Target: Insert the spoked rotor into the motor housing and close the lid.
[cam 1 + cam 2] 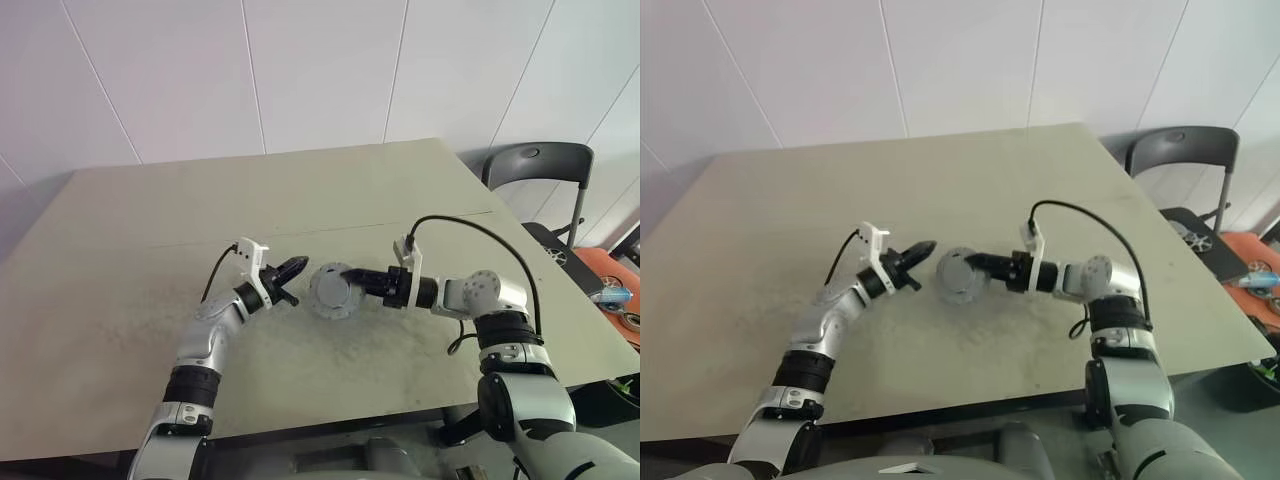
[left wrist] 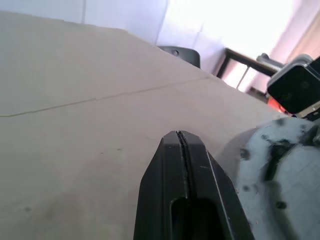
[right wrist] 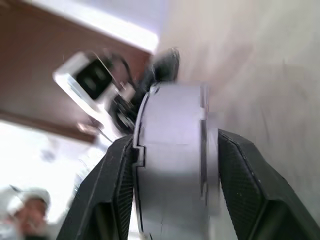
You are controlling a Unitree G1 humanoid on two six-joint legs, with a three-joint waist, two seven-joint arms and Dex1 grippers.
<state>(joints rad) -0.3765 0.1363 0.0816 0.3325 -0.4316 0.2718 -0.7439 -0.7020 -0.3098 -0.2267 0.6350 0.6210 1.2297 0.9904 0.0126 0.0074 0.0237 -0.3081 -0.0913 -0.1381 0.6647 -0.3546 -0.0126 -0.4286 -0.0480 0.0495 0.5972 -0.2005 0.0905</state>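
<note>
Beige table (image 1: 150,250) under white walls, from the head view: the right gripper (image 1: 352,274) clamps the closed grey motor housing (image 1: 331,290) above the tabletop, beside the left gripper (image 1: 292,268). Left wrist view: fingers (image 2: 186,170) pressed shut, empty, housing alongside. Right wrist view: both fingers (image 3: 243,170) squeeze the drum's flat faces.

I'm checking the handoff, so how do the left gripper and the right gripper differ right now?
The left gripper is shut with nothing between its fingers; the right gripper is clamped on the grey round motor housing, a finger on each side. The left gripper's tip sits just beside the housing, while the right one carries it above the table. Both have black fingers pointing inward toward each other.
</note>
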